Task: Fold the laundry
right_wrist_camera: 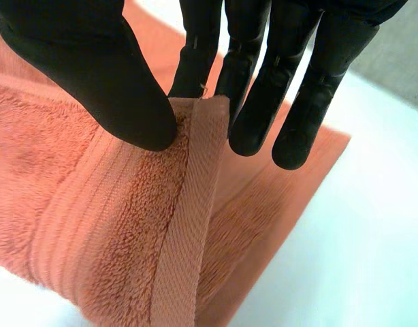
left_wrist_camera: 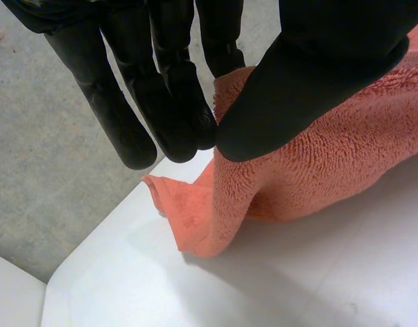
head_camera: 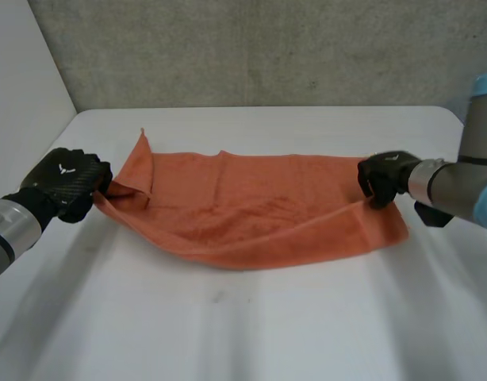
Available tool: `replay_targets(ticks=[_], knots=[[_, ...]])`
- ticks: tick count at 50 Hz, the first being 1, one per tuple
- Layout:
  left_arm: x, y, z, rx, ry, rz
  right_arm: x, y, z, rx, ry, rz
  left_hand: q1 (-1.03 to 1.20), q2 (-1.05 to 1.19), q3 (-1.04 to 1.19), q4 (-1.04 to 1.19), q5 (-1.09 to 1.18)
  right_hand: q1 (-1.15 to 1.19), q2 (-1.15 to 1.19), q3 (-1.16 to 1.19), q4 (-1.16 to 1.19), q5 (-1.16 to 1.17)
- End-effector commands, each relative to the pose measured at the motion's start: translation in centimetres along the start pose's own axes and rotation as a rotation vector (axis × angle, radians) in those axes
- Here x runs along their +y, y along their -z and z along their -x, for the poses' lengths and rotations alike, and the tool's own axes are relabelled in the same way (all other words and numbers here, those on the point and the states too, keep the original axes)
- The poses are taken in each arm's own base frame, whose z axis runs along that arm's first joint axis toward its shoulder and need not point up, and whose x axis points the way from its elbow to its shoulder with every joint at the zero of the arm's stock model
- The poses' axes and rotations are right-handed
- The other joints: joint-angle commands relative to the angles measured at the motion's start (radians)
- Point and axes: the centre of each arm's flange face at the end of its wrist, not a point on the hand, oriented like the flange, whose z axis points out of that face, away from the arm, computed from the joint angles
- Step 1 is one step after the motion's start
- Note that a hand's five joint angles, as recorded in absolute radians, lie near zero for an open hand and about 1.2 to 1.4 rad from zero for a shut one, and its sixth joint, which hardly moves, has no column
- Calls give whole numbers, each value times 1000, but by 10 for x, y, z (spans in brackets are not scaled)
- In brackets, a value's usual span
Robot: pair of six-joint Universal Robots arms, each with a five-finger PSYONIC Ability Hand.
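An orange towel (head_camera: 259,210) lies spread across the white table (head_camera: 243,325), folded over on itself with its left end rumpled. My left hand (head_camera: 69,182) is at that left end, where the towel (left_wrist_camera: 318,163) is pinched between its thumb and straight fingers (left_wrist_camera: 182,116) and lifted a little off the table. At the right end my right hand (head_camera: 382,176) is shut on the towel's hemmed edge (right_wrist_camera: 188,225), thumb against fingers (right_wrist_camera: 195,61), holding that corner raised. A lower layer of the towel lies flat beneath it.
A grey concrete wall (head_camera: 251,48) rises behind the table's far edge. The table's left edge and rounded corner (left_wrist_camera: 66,286) lie close below my left hand, with the grey wall (left_wrist_camera: 39,157) beyond.
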Motion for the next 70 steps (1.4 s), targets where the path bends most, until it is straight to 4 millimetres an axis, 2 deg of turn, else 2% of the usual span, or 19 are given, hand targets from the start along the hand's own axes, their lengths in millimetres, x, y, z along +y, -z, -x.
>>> replay_targets(ticks=[1, 2, 4, 5, 7, 8, 10, 13, 14, 15, 18, 21, 26, 32, 34, 38, 39, 53, 70], knots=[[-5, 3, 4, -36, 7, 8, -29, 57, 2, 45, 38, -103, 219, 178, 180, 179, 190, 417, 217, 217, 207, 240], [-5, 3, 4, -36, 7, 8, -29, 57, 2, 45, 38, -103, 219, 178, 180, 179, 190, 417, 217, 217, 207, 240], [-13, 9, 9, -85, 15, 2, -31, 78, 4, 50, 43, -110, 219, 178, 180, 179, 190, 417, 217, 217, 207, 240], [-13, 9, 9, -86, 15, 2, -31, 78, 4, 50, 43, -110, 219, 178, 180, 179, 190, 417, 217, 217, 207, 240], [-21, 14, 10, -108, 44, -5, -24, 94, 5, 52, 66, -80, 219, 178, 180, 179, 190, 417, 217, 217, 207, 240], [-21, 14, 10, -108, 44, -5, -24, 94, 5, 51, 66, -80, 219, 178, 180, 179, 190, 417, 217, 217, 207, 240], [-23, 17, 8, -104, 65, -3, -8, 110, 3, 54, 146, -13, 219, 178, 180, 179, 190, 417, 217, 217, 207, 240], [-21, 23, -1, -81, 100, 23, 2, 115, 1, 56, 180, 29, 219, 178, 180, 179, 190, 417, 217, 217, 207, 240], [-19, 26, -5, -68, 112, 40, 14, 116, -3, 55, 197, 67, 219, 178, 180, 179, 190, 417, 217, 217, 207, 240], [-15, 29, -9, -57, 123, 59, 24, 116, -6, 54, 205, 97, 219, 178, 180, 179, 190, 417, 217, 217, 207, 240], [-10, 30, -16, -38, 136, 81, 36, 111, -7, 57, 193, 100, 219, 178, 180, 179, 190, 417, 217, 217, 207, 240], [-8, 30, -18, -32, 140, 89, 41, 107, -5, 61, 194, 85, 219, 178, 180, 179, 190, 417, 217, 217, 207, 240], [4, 23, -22, -11, 157, 121, 60, 86, -3, 98, 149, 17, 219, 178, 180, 179, 190, 417, 217, 217, 207, 240], [10, 17, -21, -7, 165, 132, 67, 83, 2, 89, 84, 0, 219, 178, 180, 179, 190, 417, 217, 217, 207, 240], [13, 12, -19, -10, 164, 130, 72, 83, 11, 47, 80, -4, 219, 178, 180, 179, 190, 228, 28, 28, 18, 51], [17, 8, -18, -12, 164, 132, 74, 83, 16, 11, 74, -17, 219, 178, 180, 179, 190, 101, -99, -99, -110, -76], [18, 5, -17, -12, 167, 134, 76, 84, 17, -3, 72, -18, 219, 178, 180, 179, 190, -15, -216, -215, -226, -192], [33, -11, -8, -70, 171, 190, 85, 87, 25, -50, 61, 9, 219, 178, 180, 179, 190, -471, -672, -671, -682, -648], [48, -22, -3, -107, 176, 229, 98, 92, 34, -88, 194, 43, 219, 178, 180, 179, 190, -463, -663, -663, -673, -640]])
